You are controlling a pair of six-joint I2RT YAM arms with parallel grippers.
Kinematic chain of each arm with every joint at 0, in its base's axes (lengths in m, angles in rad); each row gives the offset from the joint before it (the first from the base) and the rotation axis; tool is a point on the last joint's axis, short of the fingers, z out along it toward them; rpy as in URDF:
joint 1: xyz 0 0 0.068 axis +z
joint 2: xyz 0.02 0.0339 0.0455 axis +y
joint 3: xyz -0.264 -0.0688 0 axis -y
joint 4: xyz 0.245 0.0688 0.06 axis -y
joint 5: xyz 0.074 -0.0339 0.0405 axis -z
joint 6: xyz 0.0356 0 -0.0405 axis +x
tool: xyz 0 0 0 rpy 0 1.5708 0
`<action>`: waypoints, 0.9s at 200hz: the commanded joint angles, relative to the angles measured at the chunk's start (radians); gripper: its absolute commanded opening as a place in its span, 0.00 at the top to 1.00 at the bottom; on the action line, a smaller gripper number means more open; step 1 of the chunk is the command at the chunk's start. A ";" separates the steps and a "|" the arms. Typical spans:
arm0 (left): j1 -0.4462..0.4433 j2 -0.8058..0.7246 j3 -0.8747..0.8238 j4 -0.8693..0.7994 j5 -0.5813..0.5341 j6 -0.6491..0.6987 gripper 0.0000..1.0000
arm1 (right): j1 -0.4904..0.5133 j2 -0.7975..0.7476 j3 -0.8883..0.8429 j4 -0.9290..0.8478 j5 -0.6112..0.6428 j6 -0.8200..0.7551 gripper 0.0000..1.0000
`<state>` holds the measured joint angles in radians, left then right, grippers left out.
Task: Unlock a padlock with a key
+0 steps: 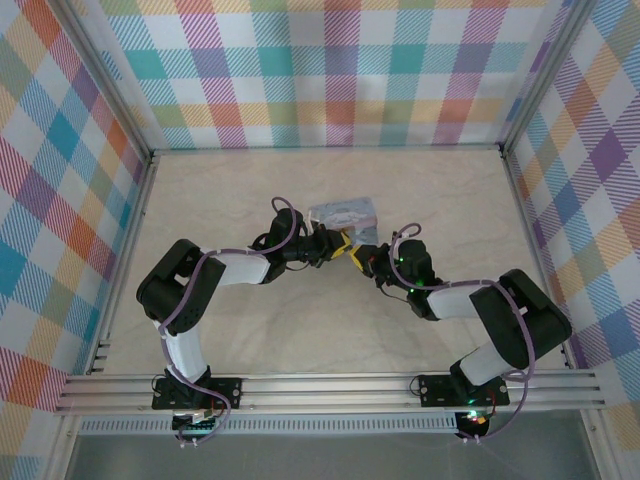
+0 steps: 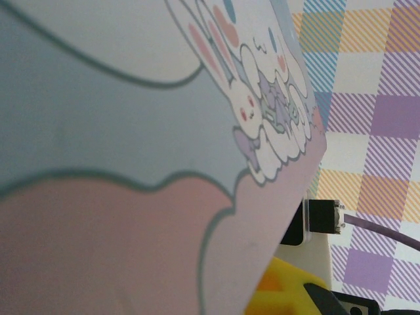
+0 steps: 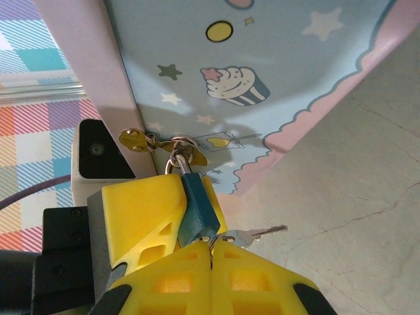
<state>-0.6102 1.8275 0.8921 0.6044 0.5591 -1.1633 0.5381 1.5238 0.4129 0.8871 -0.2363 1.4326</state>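
Your right tool (image 3: 213, 254) pinches the small silver key (image 3: 261, 232) by its head, just under the tiny dark-blue metal padlock (image 3: 197, 210) on the front of the pale-blue cartoon tin box (image 3: 275, 59). Your left tool (image 1: 328, 247) is closed beside it. The key is already inserted; next, turn it in the padlock.

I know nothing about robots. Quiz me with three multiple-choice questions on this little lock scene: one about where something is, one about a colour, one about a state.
1. Where is the padlock?
A. in a drawer
B. hanging from the clasp on the cartoon box
C. on a shelf

2. What colour is the padlock's body?
A. red
B. white
C. dark blue

3. The right gripper has its jaws:
A. shut
B. wide open
C. half open

Answers:
1. B, its shackle loops through the clasp.
2. C, the right wrist view shows it dark blue.
3. A, its yellow pads meet with no gap.
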 commanded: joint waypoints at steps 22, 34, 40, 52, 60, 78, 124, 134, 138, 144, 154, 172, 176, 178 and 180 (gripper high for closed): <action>-0.037 -0.057 -0.008 -0.027 0.079 0.037 0.94 | 0.005 0.017 0.055 0.023 0.001 -0.005 0.94; -0.027 -0.068 -0.009 -0.066 0.055 0.055 0.93 | 0.004 -0.004 0.045 -0.018 0.001 -0.018 0.81; -0.022 -0.077 -0.006 -0.093 0.043 0.070 0.93 | 0.001 -0.021 0.039 -0.044 -0.001 -0.030 0.76; -0.016 -0.089 0.007 -0.160 0.022 0.107 0.93 | -0.005 -0.065 0.028 -0.112 0.001 -0.061 0.72; -0.014 -0.098 0.015 -0.192 0.011 0.126 0.93 | -0.010 -0.104 0.024 -0.183 0.002 -0.089 0.70; -0.014 -0.109 0.041 -0.291 -0.013 0.174 0.92 | -0.017 -0.203 0.034 -0.396 0.021 -0.177 0.68; -0.016 -0.107 0.037 -0.334 -0.031 0.183 0.92 | -0.016 -0.395 0.159 -0.924 0.126 -0.442 0.68; -0.019 -0.108 0.036 -0.344 -0.034 0.183 0.92 | -0.013 -0.402 0.189 -0.988 0.135 -0.495 0.68; -0.020 -0.109 0.037 -0.347 -0.037 0.183 0.92 | -0.012 -0.401 0.200 -1.008 0.135 -0.515 0.68; -0.022 -0.111 0.037 -0.351 -0.039 0.184 0.92 | -0.008 -0.399 0.217 -1.040 0.140 -0.545 0.67; -0.025 -0.114 0.038 -0.353 -0.040 0.185 0.92 | 0.003 -0.392 0.242 -1.083 0.156 -0.601 0.67; -0.025 -0.114 0.042 -0.355 -0.037 0.180 0.92 | 0.037 -0.371 0.291 -1.150 0.193 -0.699 0.64; -0.025 -0.114 0.042 -0.357 -0.037 0.180 0.92 | 0.047 -0.366 0.299 -1.160 0.201 -0.718 0.63; -0.025 -0.114 0.043 -0.357 -0.037 0.180 0.92 | 0.051 -0.364 0.304 -1.163 0.205 -0.726 0.63; -0.025 -0.114 0.042 -0.357 -0.037 0.180 0.91 | 0.056 -0.361 0.308 -1.165 0.210 -0.735 0.62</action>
<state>-0.6212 1.7580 0.9134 0.2520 0.5247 -0.9977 0.5491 1.1374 0.6563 -0.1062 -0.0895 0.8944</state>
